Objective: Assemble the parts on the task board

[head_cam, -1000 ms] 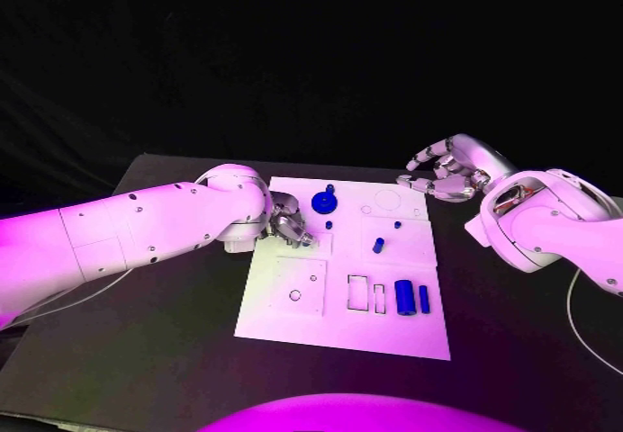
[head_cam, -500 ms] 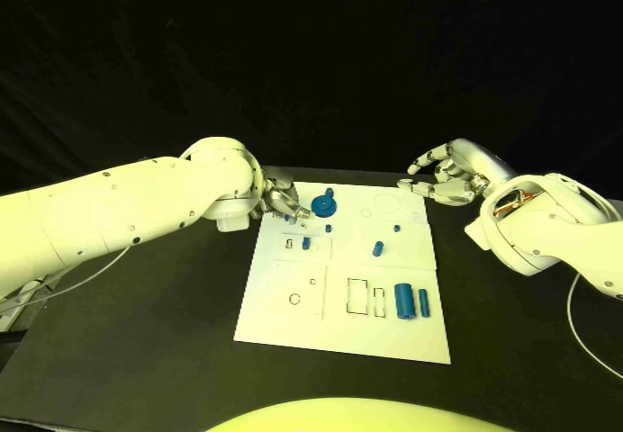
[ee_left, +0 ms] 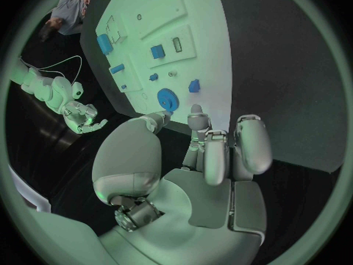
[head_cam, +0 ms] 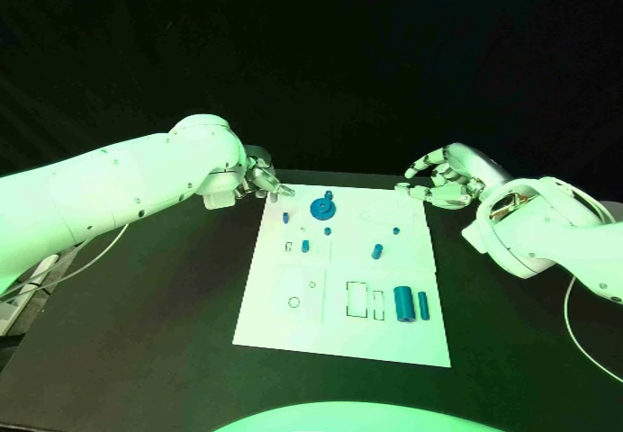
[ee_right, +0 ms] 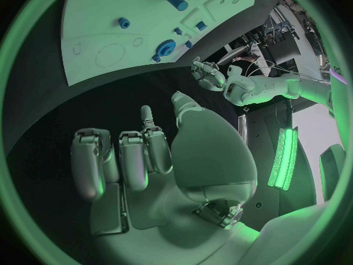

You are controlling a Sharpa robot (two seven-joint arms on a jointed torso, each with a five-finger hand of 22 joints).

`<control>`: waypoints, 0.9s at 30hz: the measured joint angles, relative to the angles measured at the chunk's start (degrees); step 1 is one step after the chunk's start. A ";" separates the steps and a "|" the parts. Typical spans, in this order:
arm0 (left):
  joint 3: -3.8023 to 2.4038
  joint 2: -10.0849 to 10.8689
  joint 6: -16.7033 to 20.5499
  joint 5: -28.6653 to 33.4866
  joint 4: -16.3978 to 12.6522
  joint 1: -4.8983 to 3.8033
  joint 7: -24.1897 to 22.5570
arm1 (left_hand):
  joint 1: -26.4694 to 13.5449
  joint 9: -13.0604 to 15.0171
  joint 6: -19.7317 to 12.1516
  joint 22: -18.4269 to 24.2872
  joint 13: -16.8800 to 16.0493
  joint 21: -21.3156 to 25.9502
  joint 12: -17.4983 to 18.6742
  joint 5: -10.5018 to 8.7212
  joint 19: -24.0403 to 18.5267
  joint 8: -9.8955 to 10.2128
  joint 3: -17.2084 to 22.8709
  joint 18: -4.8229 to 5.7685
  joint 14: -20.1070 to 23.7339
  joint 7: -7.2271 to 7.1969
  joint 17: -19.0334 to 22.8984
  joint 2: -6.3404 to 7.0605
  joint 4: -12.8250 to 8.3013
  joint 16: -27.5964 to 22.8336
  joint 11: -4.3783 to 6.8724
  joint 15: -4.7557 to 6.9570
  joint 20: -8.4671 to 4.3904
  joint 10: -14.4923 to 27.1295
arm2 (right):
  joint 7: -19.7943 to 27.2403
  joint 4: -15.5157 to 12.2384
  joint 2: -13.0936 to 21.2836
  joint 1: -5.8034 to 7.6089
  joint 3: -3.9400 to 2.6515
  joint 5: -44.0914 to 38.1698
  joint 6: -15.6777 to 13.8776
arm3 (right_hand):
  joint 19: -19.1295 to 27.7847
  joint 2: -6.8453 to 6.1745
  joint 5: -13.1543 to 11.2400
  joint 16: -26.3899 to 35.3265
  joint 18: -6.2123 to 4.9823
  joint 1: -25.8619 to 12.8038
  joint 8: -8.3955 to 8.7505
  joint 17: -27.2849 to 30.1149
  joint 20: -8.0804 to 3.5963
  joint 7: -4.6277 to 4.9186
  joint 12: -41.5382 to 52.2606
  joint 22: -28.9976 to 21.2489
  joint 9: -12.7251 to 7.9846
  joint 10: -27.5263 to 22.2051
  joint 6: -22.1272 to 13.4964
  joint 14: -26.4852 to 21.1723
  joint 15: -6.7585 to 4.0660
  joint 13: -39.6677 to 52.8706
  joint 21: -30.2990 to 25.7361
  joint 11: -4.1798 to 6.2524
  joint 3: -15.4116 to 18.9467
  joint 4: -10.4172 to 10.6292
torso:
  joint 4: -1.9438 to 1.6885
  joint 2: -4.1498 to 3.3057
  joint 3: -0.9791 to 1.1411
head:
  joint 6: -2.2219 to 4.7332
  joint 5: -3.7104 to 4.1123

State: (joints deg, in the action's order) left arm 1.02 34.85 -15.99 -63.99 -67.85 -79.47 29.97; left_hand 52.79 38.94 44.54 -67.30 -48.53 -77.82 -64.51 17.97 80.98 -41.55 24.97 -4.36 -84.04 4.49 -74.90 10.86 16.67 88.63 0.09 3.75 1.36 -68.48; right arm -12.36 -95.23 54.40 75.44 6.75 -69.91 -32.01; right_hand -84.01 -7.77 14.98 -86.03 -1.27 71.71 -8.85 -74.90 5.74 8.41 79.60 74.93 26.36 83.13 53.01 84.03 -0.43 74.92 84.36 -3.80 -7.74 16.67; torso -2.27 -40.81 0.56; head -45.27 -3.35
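The white task board [head_cam: 340, 335] lies in the middle of the black table. A blue gear [head_cam: 320, 210] sits near its far edge, and small blue parts [head_cam: 305, 245] stand below it. Two blue cylinders [head_cam: 404, 302] lie at the right. My left hand [head_cam: 260, 180] hovers off the board's far left corner with its fingers loosely bent, holding nothing. My right hand [head_cam: 441, 180] hangs beyond the far right corner, half curled and empty. In the left wrist view the left hand [ee_left: 209, 159] is above the table beside the board [ee_left: 199, 17], with the gear [ee_left: 167, 98] just ahead of its fingertips. In the right wrist view the right hand [ee_right: 140, 159] is bare, and the gear [ee_right: 166, 47] lies on the board [ee_right: 96, 17].
Black table [head_cam: 156, 306] surrounds the board on both sides and in front. Outlined empty recesses [head_cam: 357, 297] mark the board's near half. The left arm [head_cam: 117, 189] reaches in over the table's left side.
My left hand has moved away from the board's left-middle area and drawn back to the far left corner. A small blue part now shows where it had been. The right hand has stayed put.
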 measured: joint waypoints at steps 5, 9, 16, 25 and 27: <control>0.77 -2.16 -1.08 0.00 3.52 0.07 -0.08 | 0.00 -0.14 0.00 -0.23 0.00 0.00 0.00 0.00 0.00 0.21 0.00 0.00 0.00 0.00 0.00 0.00 0.00 0.00 0.00 0.00 0.00 0.00 | 0.03 0.06 -0.20 -0.10 0.00 0.00 0.01 | 0.00 0.00 0.00 0.00 0.00 0.00 0.00 0.00 0.00 0.00 0.00 -0.01 0.00 0.00 0.00 0.00 0.00 0.00 0.00 0.00 0.00 0.00 | 0.14 -0.08 -0.08 | 0.04 -0.32; 1.23 -3.05 -1.90 0.03 5.26 0.30 -0.08 | 0.23 -0.24 0.00 -0.26 0.00 0.00 0.00 -0.22 0.21 0.21 -0.32 0.00 0.00 0.00 0.00 -0.23 0.01 0.00 0.00 0.00 0.20 0.00 | 0.04 0.04 -0.20 -0.14 0.00 0.01 0.02 | 0.00 0.00 0.00 0.00 0.00 0.00 0.00 0.00 0.00 0.00 0.00 -0.01 0.00 0.00 0.00 0.00 0.00 0.00 0.00 0.00 0.00 0.00 | 0.26 -0.18 -0.10 | 0.02 -0.48; 1.85 -4.81 -3.39 0.43 7.36 0.97 -0.08 | 0.45 -0.41 0.00 -0.26 0.18 0.00 0.00 -0.22 0.00 0.53 -0.32 -0.01 0.00 0.00 0.00 -0.01 0.01 0.00 -0.10 0.00 0.40 0.10 | 0.05 0.00 -0.35 -0.18 0.00 0.02 0.04 | 0.00 0.00 0.00 0.00 0.00 0.00 -0.22 -0.05 0.00 0.00 0.00 -0.01 0.06 0.00 0.00 0.00 0.00 -0.01 0.00 0.00 0.00 0.00 | 0.32 -0.36 -0.14 | 0.14 -0.66; 2.13 -5.71 -4.80 1.02 8.09 1.50 -0.15 | 1.66 -0.96 0.22 -0.38 0.32 0.00 0.00 -0.22 0.00 1.05 -0.64 -0.01 0.07 0.21 0.00 -0.76 0.01 0.01 -0.40 -0.33 0.40 0.40 | 0.08 -0.04 -0.51 -0.18 0.00 0.03 0.04 | 0.00 0.00 0.00 0.00 0.00 0.00 -0.22 -0.04 0.00 0.00 0.00 -0.02 0.05 0.00 0.00 0.00 0.00 -0.01 0.00 0.00 0.00 0.00 | 0.47 -0.37 -0.11 | 0.03 -0.95; 2.17 -5.73 -5.00 1.14 8.22 1.60 -0.17 | 1.66 -1.06 0.22 -0.49 0.32 0.00 0.00 -0.22 0.00 1.05 -0.74 0.00 0.00 0.21 0.00 -0.75 -0.09 0.01 -0.40 -0.40 0.40 0.40 | 0.08 -0.04 -0.52 -0.18 0.00 0.03 0.04 | 0.00 0.00 0.00 0.00 0.00 0.00 -0.22 -0.04 0.00 0.00 0.00 -0.02 0.05 0.00 0.00 0.00 0.00 -0.01 0.00 0.00 0.00 0.00 | 0.47 -0.37 -0.10 | 0.03 -0.95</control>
State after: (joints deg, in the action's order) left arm 3.18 29.12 -20.99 -62.85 -59.64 -77.87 29.80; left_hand 54.45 37.87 44.76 -67.79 -48.21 -77.82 -64.52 17.75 80.98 -40.51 24.23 -4.37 -84.04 4.71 -74.90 10.11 16.58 88.64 -0.31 3.35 1.76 -68.08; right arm -12.27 -95.26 53.88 75.26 6.75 -69.88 -31.97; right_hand -84.01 -7.78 14.98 -86.03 -1.27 71.71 -9.07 -74.94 5.75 8.41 79.60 74.91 26.42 83.13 53.01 84.02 -0.43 74.91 84.36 -3.80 -7.74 16.67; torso -1.81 -41.18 0.46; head -45.24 -4.30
